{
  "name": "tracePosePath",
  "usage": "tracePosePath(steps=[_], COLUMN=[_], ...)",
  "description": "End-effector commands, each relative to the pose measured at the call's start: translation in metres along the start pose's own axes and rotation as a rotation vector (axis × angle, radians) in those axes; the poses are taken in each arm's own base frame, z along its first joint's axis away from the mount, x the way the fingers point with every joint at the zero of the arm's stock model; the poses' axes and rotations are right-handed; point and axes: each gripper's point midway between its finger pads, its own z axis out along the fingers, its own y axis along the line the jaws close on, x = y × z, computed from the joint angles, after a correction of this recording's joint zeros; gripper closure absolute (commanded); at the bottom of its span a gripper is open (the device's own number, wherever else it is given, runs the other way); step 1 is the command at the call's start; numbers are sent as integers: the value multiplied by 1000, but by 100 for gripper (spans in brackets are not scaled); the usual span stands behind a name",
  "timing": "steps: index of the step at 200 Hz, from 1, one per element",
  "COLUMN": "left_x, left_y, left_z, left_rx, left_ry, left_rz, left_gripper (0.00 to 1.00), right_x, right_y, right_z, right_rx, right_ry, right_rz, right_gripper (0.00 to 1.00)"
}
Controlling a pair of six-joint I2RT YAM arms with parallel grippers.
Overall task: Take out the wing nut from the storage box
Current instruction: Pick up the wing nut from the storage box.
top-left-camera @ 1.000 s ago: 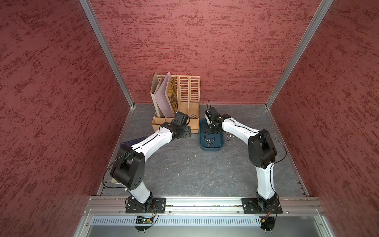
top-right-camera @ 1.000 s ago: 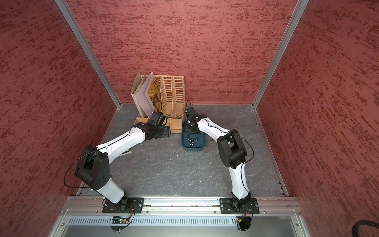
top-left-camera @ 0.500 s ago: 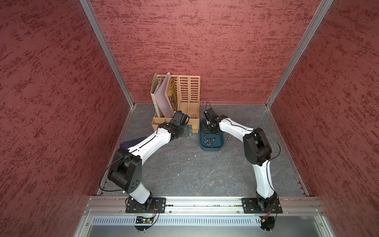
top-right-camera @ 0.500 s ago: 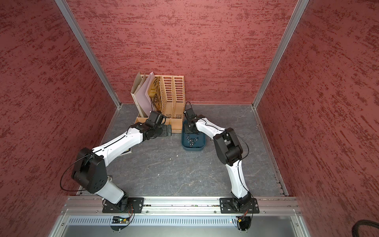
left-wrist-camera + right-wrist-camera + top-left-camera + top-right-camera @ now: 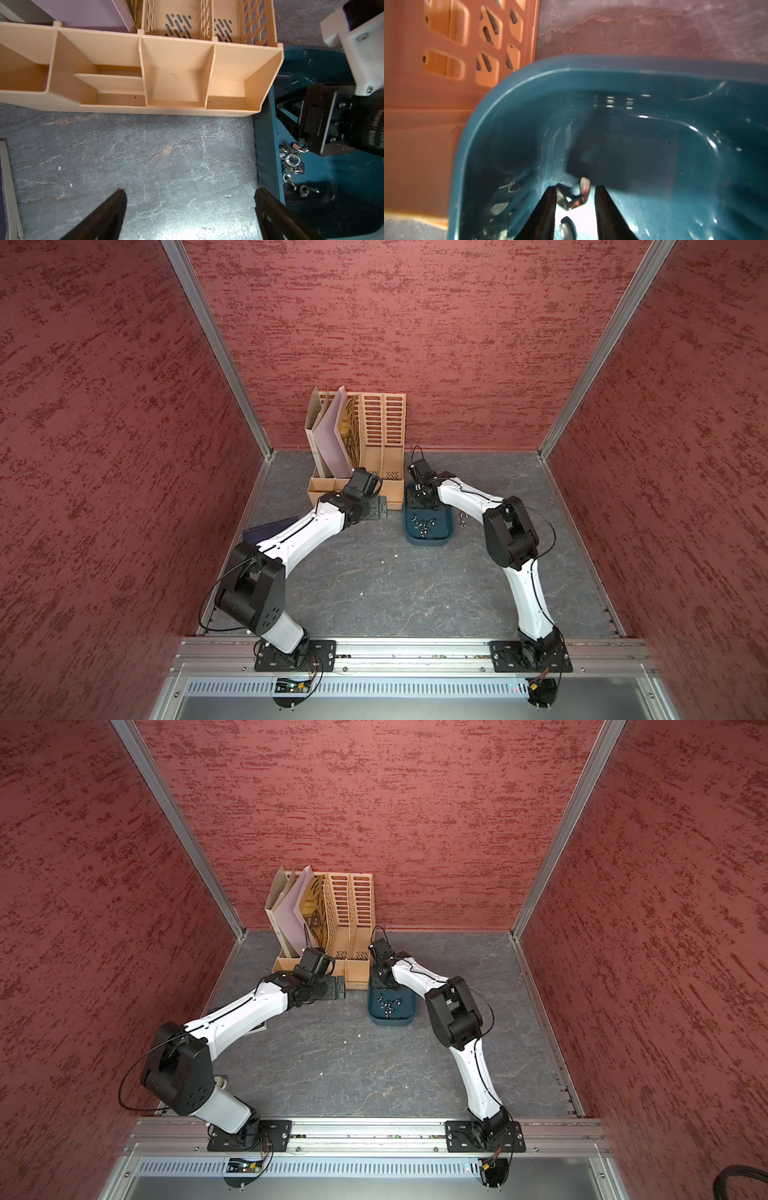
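Top views: one storage box [image 5: 428,542] [image 5: 390,1021] beside one file organiser [image 5: 382,427]; two arms.
Left wrist: left end effector [image 5: 190,191] spread wide, holding nothing, over the surface [image 5: 166,155]; some six wing nuts [image 5: 292,161] in box.
Right wrist: right end effector [image 5: 575,207] narrowly parted around one wing nut [image 5: 572,197] inside box; grip unclear.

A robotics lab cell: red panel walls [image 5: 374,323], aluminium frame [image 5: 217,344], arms [image 5: 299,531] on a rail [image 5: 415,649].
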Motion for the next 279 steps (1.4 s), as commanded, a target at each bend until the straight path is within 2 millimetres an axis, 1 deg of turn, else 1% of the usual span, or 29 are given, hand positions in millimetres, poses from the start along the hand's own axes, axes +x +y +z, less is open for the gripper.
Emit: tracePosePath(steps=[1,23,58,76,114,148,177,218,234,279], left_x=[-5,-4,-4,-4,-3,-3,-3,-4,-5,-7], left_y=[4,4,5,5,6,5,5,4,3,0], left_z=[-5,-4,-4,-5,-3,-3,-4,-4,-5,-5], left_rx=[0,2,-3,-2,-2,-1,1,5,6,13], left_ry=[-30,-29,-30,-31,-29,-30,-32,-35,-37,-37], left_rz=[-18,-25,-26,-27,-28,-31,-32,-32,-31,-26], left_gripper=[0,0,0,0,0,0,0,0,0,0], right_x=[0,5,7,9,7,9,6,0,-5,-20], right_y=[-4,-6,-7,-8,-9,-12,-12,-7,-5,0], right_z=[2,8,10,12,8,9,4,-7,-17,-54], right_rx=[44,48,52,55,56,60,56,31,18,-17], right_ry=[0,17,21,27,18,23,12,-9,-30,-100], right_rz=[-4,-2,-1,-2,-1,-5,-10,-28,-32,-44], right_gripper=[65,67,71,74,80,86,89,93,94,95])
